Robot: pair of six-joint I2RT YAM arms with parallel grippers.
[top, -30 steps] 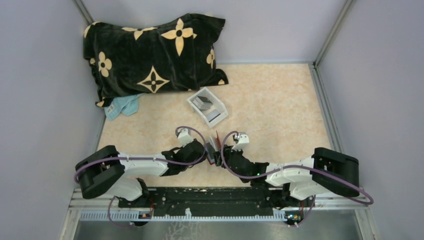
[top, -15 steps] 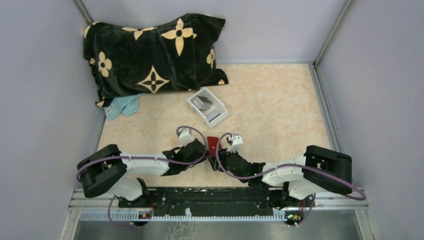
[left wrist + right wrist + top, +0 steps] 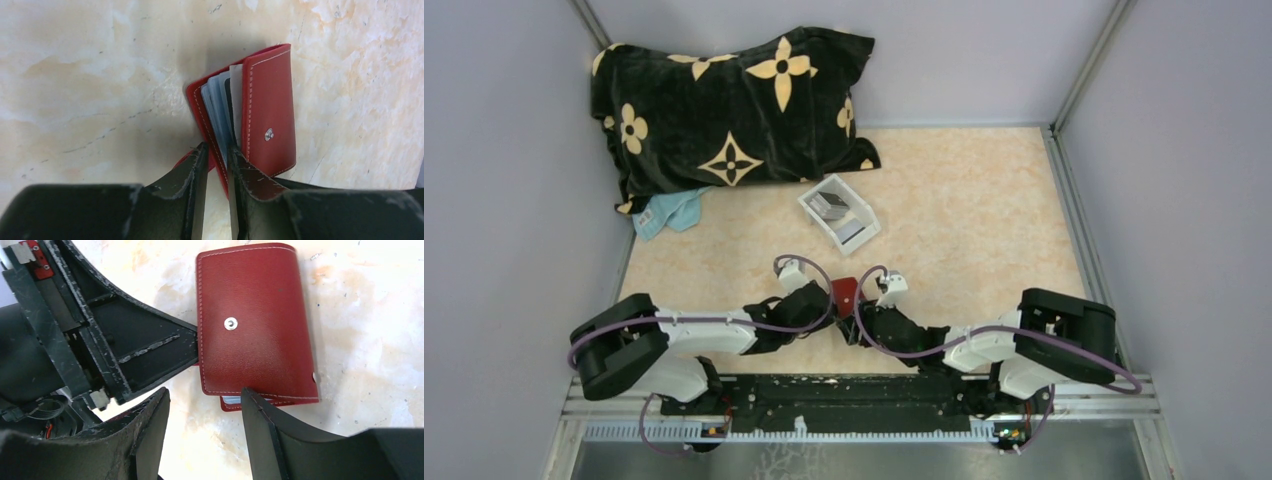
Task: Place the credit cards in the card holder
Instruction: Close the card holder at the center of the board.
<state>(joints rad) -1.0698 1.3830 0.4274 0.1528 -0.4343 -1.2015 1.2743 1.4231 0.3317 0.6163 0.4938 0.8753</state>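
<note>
The red card holder (image 3: 845,292) lies between my two grippers near the table's front. It is folded, with its snap-button cover (image 3: 255,315) facing up. Pale and blue credit cards (image 3: 220,100) stand in its slots. My left gripper (image 3: 216,149) is shut on the holder's lower red cover edge. The right gripper (image 3: 204,392) stands open just short of the holder's near edge, with nothing between its fingers. A card edge (image 3: 231,400) peeks out under the cover there.
A white tray (image 3: 862,232) with greyish flat cards (image 3: 829,204) sits behind the holder. A black pillow with tan flowers (image 3: 734,110) fills the back left corner, with a blue cloth (image 3: 669,210) at its front edge. Walls close in both sides.
The holder's red cover has swung down from edge-on to folded over, facing up. The right gripper has shifted left, closer to the holder. The left gripper kept its grip.
</note>
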